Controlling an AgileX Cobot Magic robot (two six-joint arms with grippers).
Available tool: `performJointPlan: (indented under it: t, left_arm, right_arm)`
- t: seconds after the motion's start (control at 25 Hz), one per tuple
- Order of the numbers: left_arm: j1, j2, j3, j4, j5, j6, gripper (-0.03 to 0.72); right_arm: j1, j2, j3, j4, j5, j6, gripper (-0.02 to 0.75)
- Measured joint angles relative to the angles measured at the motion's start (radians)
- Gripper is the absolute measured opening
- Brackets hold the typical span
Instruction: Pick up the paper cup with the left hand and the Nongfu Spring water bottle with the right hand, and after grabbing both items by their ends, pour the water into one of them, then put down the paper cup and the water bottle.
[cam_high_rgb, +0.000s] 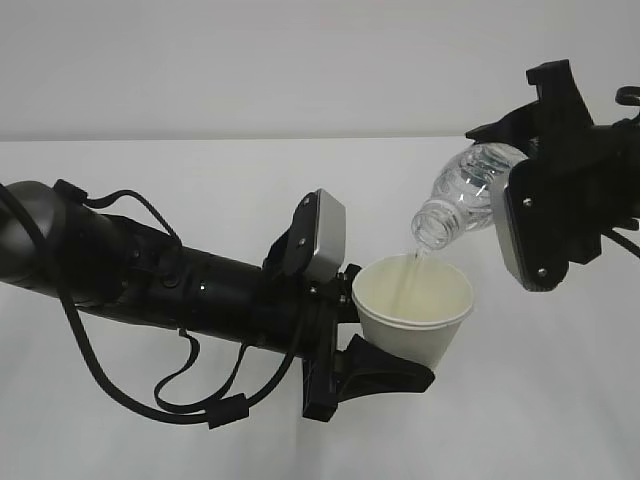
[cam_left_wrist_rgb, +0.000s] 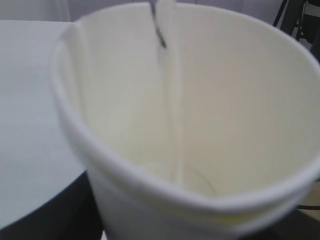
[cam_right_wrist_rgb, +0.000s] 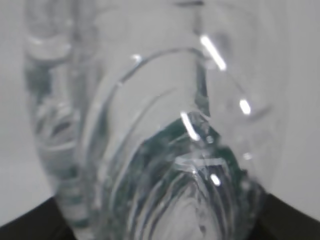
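One paper cup (cam_high_rgb: 414, 312), one Nongfu Spring water bottle (cam_high_rgb: 462, 195), one thin stream of water (cam_high_rgb: 414, 262), two black robot arms, one white table (cam_high_rgb: 200, 180)

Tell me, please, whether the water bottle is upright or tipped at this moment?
Tipped. The Nongfu Spring water bottle slants neck-down over the paper cup, and a thin stream of water runs from its mouth into the cup.

Bare table (cam_high_rgb: 150, 440) around both arms

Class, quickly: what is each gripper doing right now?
Left gripper: closed on the paper cup.
Right gripper: closed on the water bottle, tilted and pouring.
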Motion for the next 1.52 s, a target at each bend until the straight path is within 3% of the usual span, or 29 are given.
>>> performJointPlan:
  t: [1.52]
  left_arm:
    - [0.0,0.0,0.0,0.044,-0.015,-0.023,0.449]
  right_arm:
    - [0.0,0.0,0.0,0.0,-0.021,-0.019,0.449]
